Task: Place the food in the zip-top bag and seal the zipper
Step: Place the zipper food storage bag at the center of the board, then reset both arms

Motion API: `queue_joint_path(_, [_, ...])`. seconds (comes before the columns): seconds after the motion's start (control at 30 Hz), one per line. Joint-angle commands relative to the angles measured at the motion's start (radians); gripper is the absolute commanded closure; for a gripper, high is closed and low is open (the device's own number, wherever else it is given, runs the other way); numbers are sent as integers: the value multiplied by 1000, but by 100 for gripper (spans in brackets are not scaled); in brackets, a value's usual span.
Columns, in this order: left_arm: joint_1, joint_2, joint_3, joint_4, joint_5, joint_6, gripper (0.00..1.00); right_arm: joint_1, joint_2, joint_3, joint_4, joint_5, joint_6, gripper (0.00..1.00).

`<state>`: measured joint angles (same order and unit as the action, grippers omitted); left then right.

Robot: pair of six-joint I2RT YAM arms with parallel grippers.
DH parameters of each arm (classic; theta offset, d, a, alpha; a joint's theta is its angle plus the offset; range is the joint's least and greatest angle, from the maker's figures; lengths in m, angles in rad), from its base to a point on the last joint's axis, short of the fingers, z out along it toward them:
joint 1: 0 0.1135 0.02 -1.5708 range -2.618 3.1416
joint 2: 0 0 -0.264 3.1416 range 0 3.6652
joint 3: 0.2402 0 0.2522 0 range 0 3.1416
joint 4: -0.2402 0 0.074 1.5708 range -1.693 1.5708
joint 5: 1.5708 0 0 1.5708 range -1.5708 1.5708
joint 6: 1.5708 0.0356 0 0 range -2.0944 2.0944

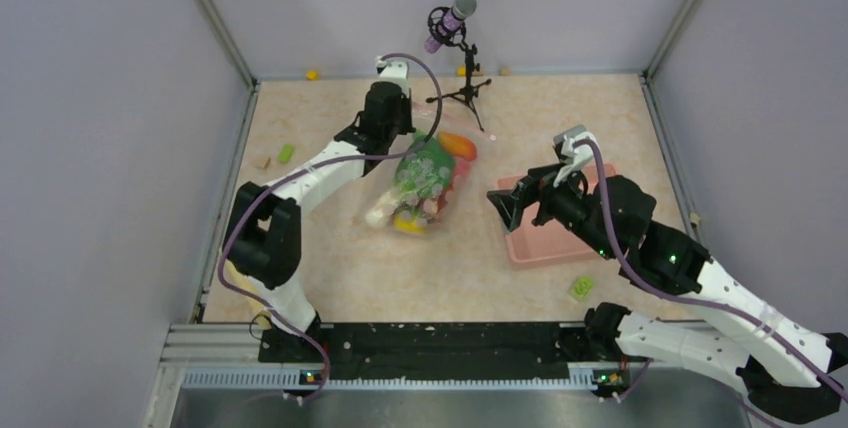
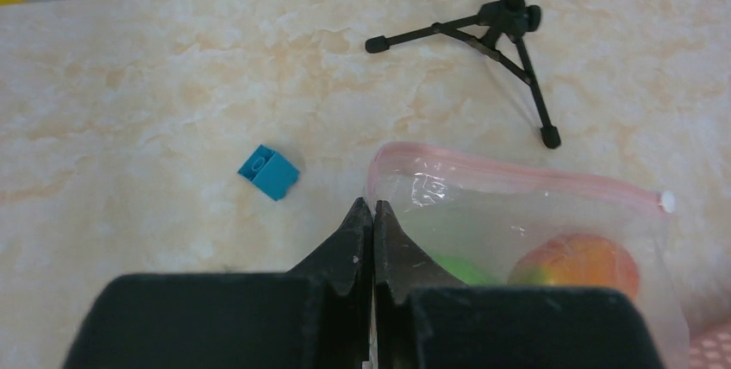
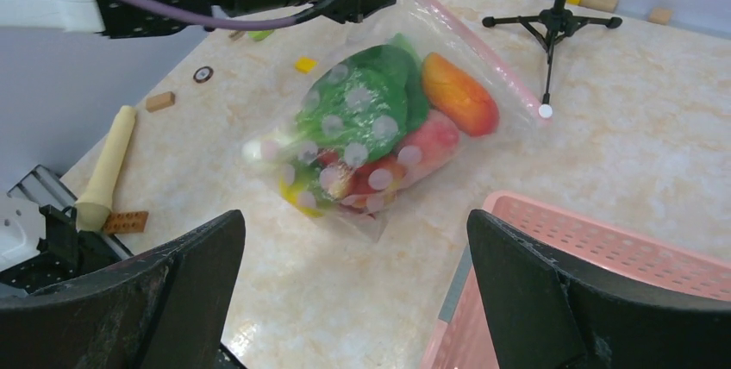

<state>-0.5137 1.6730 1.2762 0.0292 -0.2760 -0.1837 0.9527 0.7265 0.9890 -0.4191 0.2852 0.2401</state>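
Nearest you, the right gripper (image 3: 353, 240) hangs over the left end of the pink basket (image 1: 560, 243). Its jaws are wide and hold nothing.

Next out, the zip-top bag (image 1: 425, 183) lies on the table (image 1: 400, 278), well apart from that gripper. Its long axis runs near-left to far-right, mouth at the far end. The food (image 3: 371, 119) is inside: bok choy on top, the mango (image 3: 461, 93) up by the mouth.

At the far end, the left gripper (image 2: 372, 209) is closed tight at the left corner of the mouth, and it looks to be pinching the film there. From those jaws the zipper (image 2: 517, 175) runs off to the right, ending at a small white tab (image 2: 665, 201). So the sealing pass is a rightward run, and your left arm is the one on it. You can't tell from here whether the strip is pressed shut yet.

The surface is smooth marbled beige, so the bag will likely slide. Watch the blue block (image 2: 269, 171) left of the jaws. Beyond, a mic stand (image 1: 465, 88) puts a tripod foot near the tab (tight at that end), then grey walls.
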Motion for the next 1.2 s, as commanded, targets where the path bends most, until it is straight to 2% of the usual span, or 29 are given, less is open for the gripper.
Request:
queue_joint_path(0.0, [104,160,124,92,157,-131,94,-2,-13,39,10,54,19,1])
queue_joint_path(0.03, [119,197,142,85,169,-148,87,-2,-14,40,8,56,20,1])
queue_joint_path(0.1, [139,248,201,39,183,-167,62,-2,-16,41,5,62,21,1])
queue_joint_path(0.13, [144,258,224,21,182,-172,46,-1,-19,41,5,66,21,1])
queue_joint_path(0.17, [146,254,220,19,172,-170,10,-2,-20,41,4,73,22,1])
queue_joint_path(0.2, [146,242,206,30,161,-169,4,-1,-23,40,5,81,24,1])
queue_joint_path(0.3, [146,188,151,82,142,-173,3,-1,-23,46,-7,121,60,1])
queue_joint_path(0.43, [144,96,126,57,88,-176,3,-2,-9,70,-54,182,120,1])
queue_joint_path(0.5, [144,-3,77,68,66,-173,3,-2,-2,76,-68,203,128,1])
queue_joint_path(0.63, [145,-259,-132,139,26,-200,3,-2,13,80,-75,193,120,1])
queue_joint_path(0.73, [143,-442,-229,-5,-21,-280,3,-2,22,80,-75,195,113,1])
queue_joint_path(0.9, [142,-645,-304,-293,115,-330,3,-1,39,83,-86,216,92,1])
queue_joint_path(1.0, [140,-785,-353,-417,85,-360,3,-2,36,83,-89,231,89,1])
queue_joint_path(1.17, [139,-1068,-411,-535,74,-391,3,-1,33,92,-125,279,87,1])
